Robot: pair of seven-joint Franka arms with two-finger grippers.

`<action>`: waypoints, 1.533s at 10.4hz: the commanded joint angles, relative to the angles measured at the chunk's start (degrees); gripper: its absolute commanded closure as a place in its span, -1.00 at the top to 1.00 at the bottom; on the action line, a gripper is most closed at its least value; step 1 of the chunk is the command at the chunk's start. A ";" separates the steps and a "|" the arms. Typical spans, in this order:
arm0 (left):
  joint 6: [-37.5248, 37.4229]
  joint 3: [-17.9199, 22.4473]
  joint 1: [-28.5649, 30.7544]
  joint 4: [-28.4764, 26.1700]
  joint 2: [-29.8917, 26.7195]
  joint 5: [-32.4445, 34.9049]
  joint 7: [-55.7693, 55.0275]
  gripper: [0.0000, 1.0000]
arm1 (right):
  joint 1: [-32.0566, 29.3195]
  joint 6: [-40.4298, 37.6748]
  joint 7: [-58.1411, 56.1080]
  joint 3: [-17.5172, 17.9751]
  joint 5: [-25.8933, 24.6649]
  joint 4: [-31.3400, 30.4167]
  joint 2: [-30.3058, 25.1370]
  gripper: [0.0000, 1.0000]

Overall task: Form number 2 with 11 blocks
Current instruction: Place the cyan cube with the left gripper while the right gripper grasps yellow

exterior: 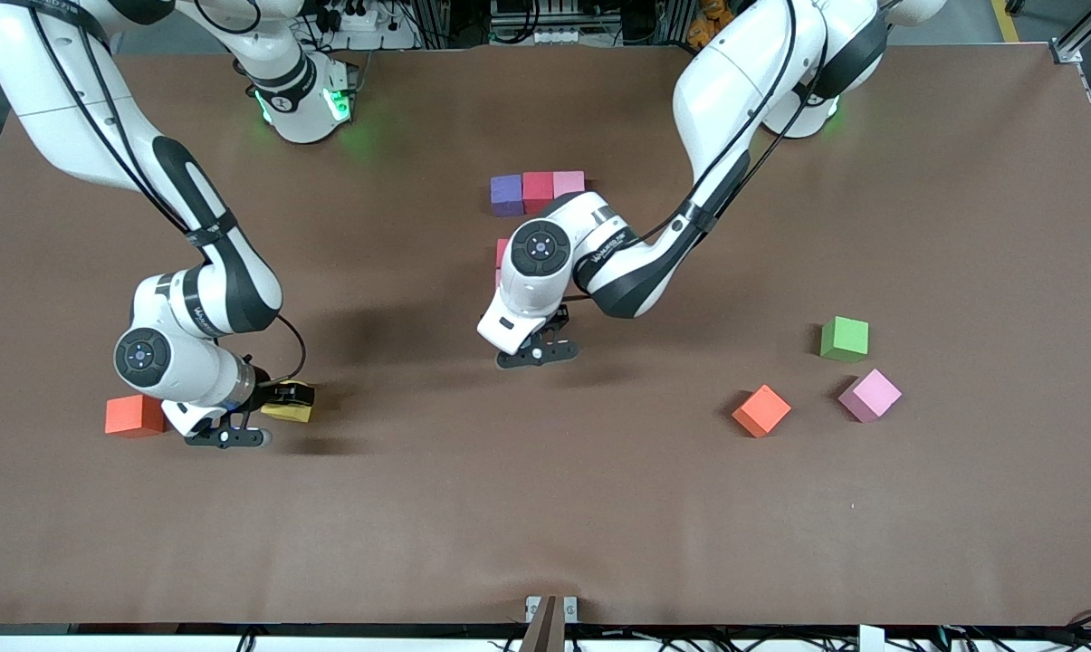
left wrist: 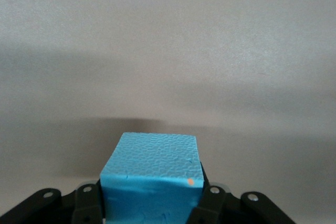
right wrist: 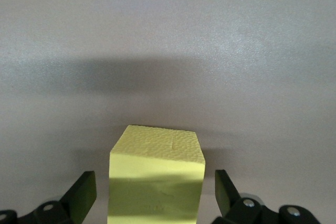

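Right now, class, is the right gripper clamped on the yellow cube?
No: the right gripper is open, with gaps between its fingers and the yellow cube.

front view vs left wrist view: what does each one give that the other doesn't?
Front view only: purple, red and pink cubes in a row, the green cube, both arms, and the right gripper open around a yellow cube. Left wrist view only: the light blue cube the left gripper is shut on. Both: the brown table.
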 commanded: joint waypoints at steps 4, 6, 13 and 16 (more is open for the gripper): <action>0.27 0.83 -0.70 1.45 1.62 -2.67 1.11 0.18 | -1.09 -0.47 1.52 1.01 -0.88 0.18 0.54 1.00; 0.53 0.92 -0.87 1.45 2.41 -2.76 0.93 0.20 | -0.82 -0.04 2.93 1.10 -0.88 -0.95 0.45 1.00; 1.41 0.83 -1.14 1.10 3.47 -2.94 0.84 0.25 | -1.18 -0.47 3.02 1.10 -0.70 -1.05 0.19 -1.00; 1.50 0.92 -2.02 0.92 3.56 -2.94 0.93 0.25 | -0.91 -0.99 4.50 1.19 -0.44 -0.88 -0.16 -1.00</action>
